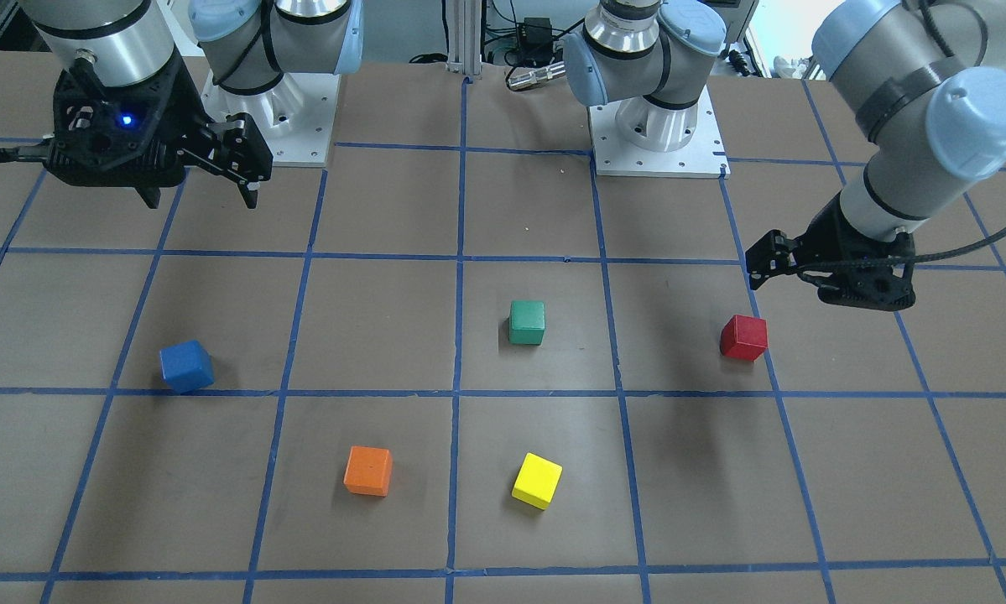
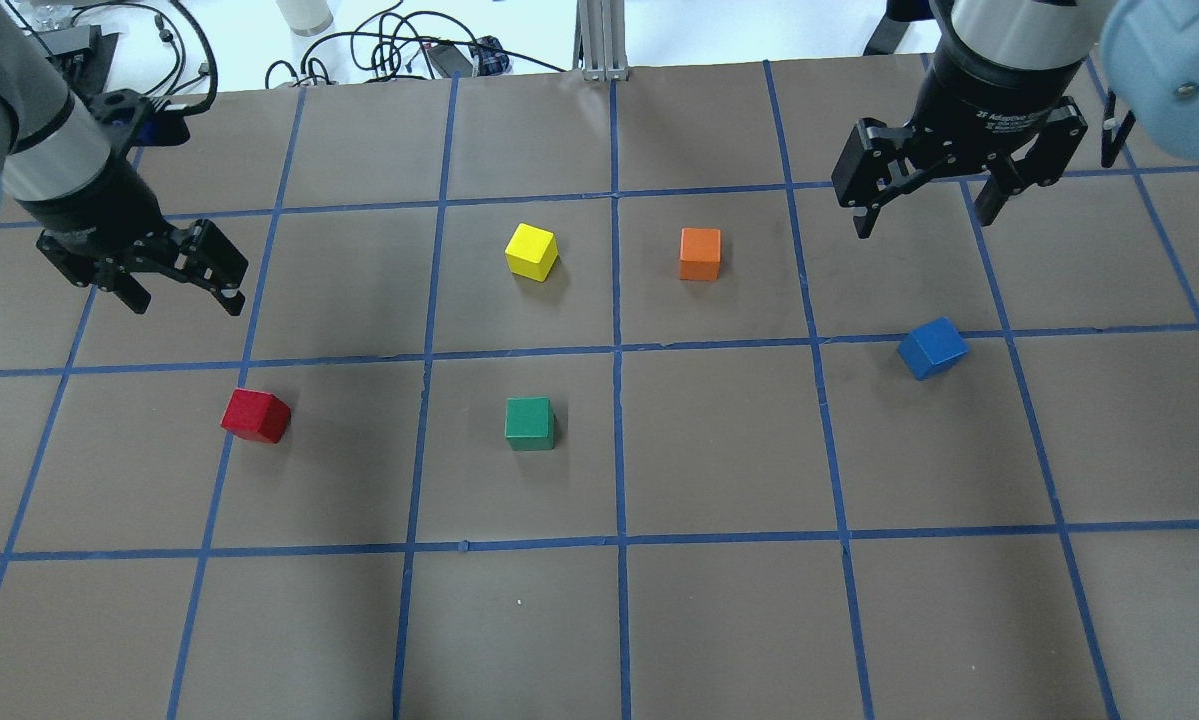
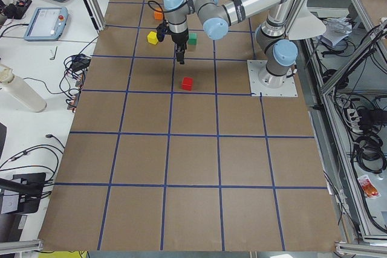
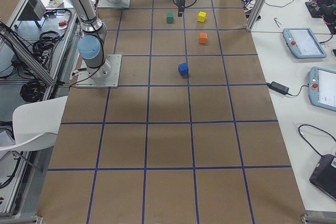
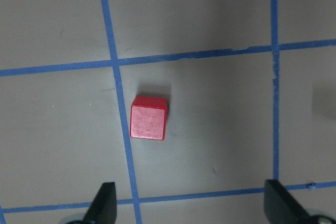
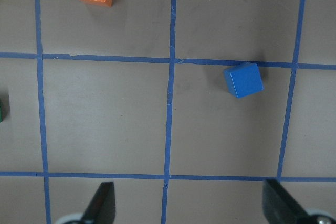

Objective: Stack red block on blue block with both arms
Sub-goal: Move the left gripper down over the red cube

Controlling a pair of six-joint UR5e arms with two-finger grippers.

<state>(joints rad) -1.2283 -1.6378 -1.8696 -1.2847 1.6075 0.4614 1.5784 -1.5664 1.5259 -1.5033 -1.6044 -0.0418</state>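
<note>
The red block [image 2: 256, 415] lies on the brown table on my left side; it also shows in the front view [image 1: 743, 337] and in the left wrist view [image 5: 149, 117]. My left gripper [image 2: 187, 300] hangs open and empty above the table, just beyond the red block, with its fingers [image 5: 105, 205] wide apart. The blue block [image 2: 932, 347] lies on my right side, turned a little against the grid, and shows in the right wrist view [image 6: 243, 80]. My right gripper [image 2: 924, 222] is open and empty, raised above and beyond the blue block.
A green cube [image 2: 530, 422] sits near the table's middle. A yellow cube [image 2: 532, 251] and an orange cube [image 2: 700, 253] lie farther out. The two arm bases [image 1: 658, 126] stand at the table's robot side. Blue tape lines grid the table.
</note>
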